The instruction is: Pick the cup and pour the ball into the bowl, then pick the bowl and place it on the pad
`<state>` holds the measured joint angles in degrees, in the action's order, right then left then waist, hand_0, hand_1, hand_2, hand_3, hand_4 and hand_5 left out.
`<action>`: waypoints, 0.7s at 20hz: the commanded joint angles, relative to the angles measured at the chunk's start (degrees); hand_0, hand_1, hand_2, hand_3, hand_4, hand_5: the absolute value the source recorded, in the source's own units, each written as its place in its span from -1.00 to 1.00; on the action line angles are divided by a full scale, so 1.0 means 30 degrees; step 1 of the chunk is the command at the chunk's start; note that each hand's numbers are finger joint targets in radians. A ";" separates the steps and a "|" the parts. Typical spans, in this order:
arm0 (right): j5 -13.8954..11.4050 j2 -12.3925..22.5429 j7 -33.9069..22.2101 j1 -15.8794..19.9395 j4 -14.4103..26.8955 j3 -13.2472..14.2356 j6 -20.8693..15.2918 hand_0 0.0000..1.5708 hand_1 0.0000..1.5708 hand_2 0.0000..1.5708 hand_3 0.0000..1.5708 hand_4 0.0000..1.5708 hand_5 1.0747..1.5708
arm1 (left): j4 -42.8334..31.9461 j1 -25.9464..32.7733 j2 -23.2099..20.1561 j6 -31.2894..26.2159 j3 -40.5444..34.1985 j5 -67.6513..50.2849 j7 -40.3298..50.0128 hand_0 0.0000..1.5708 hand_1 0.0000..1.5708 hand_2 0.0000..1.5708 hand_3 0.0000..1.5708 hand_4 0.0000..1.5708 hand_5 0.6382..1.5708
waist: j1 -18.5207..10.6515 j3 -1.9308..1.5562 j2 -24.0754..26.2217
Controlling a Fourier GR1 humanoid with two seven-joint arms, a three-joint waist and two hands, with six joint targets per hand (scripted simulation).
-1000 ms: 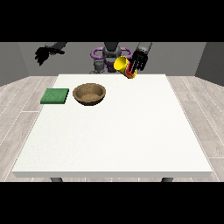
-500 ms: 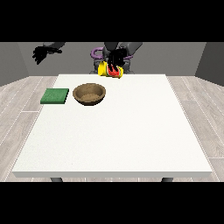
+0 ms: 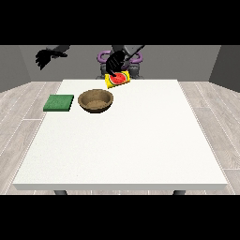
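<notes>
The hand at the view's right is closed round the yellow cup, gripping it from above and behind. The cup is tilted hard over, its red-printed outer side turned toward the camera, and it hangs above the table's far edge, just beyond and to the right of the bowl. The ball cannot be made out.

Judged handling: the cup looks small, stiff and light; a hold across its side wall suits pouring. The bowl appears rigid and shallow, best taken at the rim.

The arm comes in from the robot's body, bent downward at the wrist. The hand at the view's left is raised well clear of the table, holding nothing; its fingers cannot be read. The green pad lies flat, just left of the bowl, not touching it.
</notes>
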<state>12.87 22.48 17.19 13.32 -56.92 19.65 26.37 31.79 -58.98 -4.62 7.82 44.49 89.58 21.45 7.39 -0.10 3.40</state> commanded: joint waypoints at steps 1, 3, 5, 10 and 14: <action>0.0174 0.0540 0.0497 -0.0151 0.0440 0.0303 0.0670 -1.00 -1.00 -1.00 -1.00 -1.00 1.00 | -0.0140 -0.0135 0.1163 -0.1926 0.1390 0.1899 0.0310 0.85 0.85 1.00 1.00 0.95 0.08 | -0.0096 0.0015 0.0013; 0.0062 0.0159 -0.0275 0.0117 0.0455 0.0358 -0.0521 -1.00 -1.00 -1.00 -1.00 -1.00 1.00 | 0.0462 0.0286 0.0733 -0.1706 0.1242 0.2080 -0.0817 0.84 0.84 1.00 1.00 0.95 0.06 | -0.0984 0.0027 0.0399; -0.0176 -0.0902 -0.1359 -0.0021 -0.0613 -0.0780 -0.0655 -1.00 -1.00 -1.00 -1.00 -1.00 1.00 | 0.0186 0.0108 0.0869 -0.2241 0.0661 0.2224 -0.0840 0.84 0.84 1.00 1.00 0.94 0.06 | -0.0169 0.0036 0.0581; 0.0706 -0.0438 -0.2018 0.0318 0.0021 0.0404 -0.1168 -1.00 -1.00 -1.00 -1.00 -0.87 0.98 | 0.2491 0.0775 0.0459 0.1382 -0.5061 -0.2975 0.0594 0.91 0.91 1.00 1.00 1.00 -0.03 | -0.1825 0.0154 0.0083; 0.0520 -0.0715 -0.1650 -0.0753 -0.0244 0.0583 -0.1757 -1.00 -1.00 -1.00 -1.00 -0.87 0.98 | 0.4209 0.3098 0.0152 0.4367 -0.9057 -0.7443 -0.0004 0.57 0.57 0.97 0.81 0.93 0.20 | -0.2868 0.0257 0.0417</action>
<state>14.21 20.88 11.91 12.85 -57.48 20.48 22.55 40.04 -54.25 -3.80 14.06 27.48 77.98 21.77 1.46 0.44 4.26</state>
